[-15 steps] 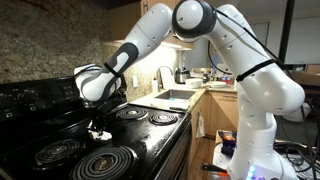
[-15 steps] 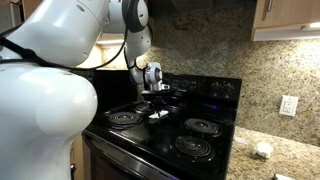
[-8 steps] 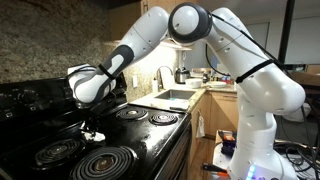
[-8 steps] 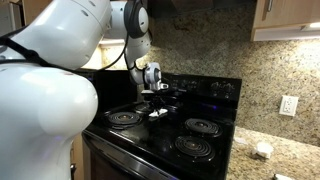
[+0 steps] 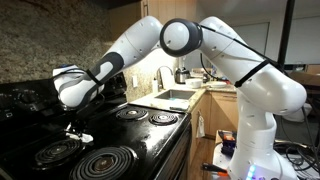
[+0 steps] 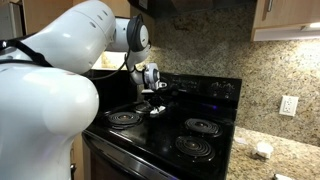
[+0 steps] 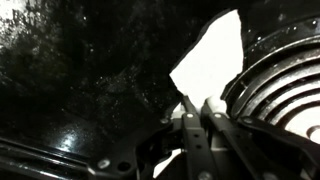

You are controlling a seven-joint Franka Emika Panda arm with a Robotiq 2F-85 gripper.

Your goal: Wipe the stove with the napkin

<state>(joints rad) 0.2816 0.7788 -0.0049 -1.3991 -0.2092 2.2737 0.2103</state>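
In an exterior view, the white arm (image 5: 215, 45) is bending down over the stove (image 5: 150, 140). The gripper (image 5: 76, 129) is pointing down at the glossy black top. The napkin (image 5: 84, 137) is showing as a small white piece right under the fingertips. It is lying on the black surface in the middle area between the coil burners. The steel sink (image 5: 176, 96) is sitting well apart, in the counter beyond the stove.

In an exterior view from another place, the gripper (image 6: 156, 104) is hanging low over the stove (image 6: 160, 138), in front of the raised control panel (image 6: 215, 89). The napkin (image 6: 156, 112) is resting on the stove top under it, between the 2 left burners and the 2 right ones. From here I cannot tell how the fingers are standing.

In the wrist view, the 2 fingers (image 7: 212, 108) of the gripper (image 7: 200, 108) are pressed together and are pinching the near edge of the napkin (image 7: 210, 60). The napkin is spreading flat away from them on the black stove (image 7: 80, 70), just beside a coil burner (image 7: 285, 90).
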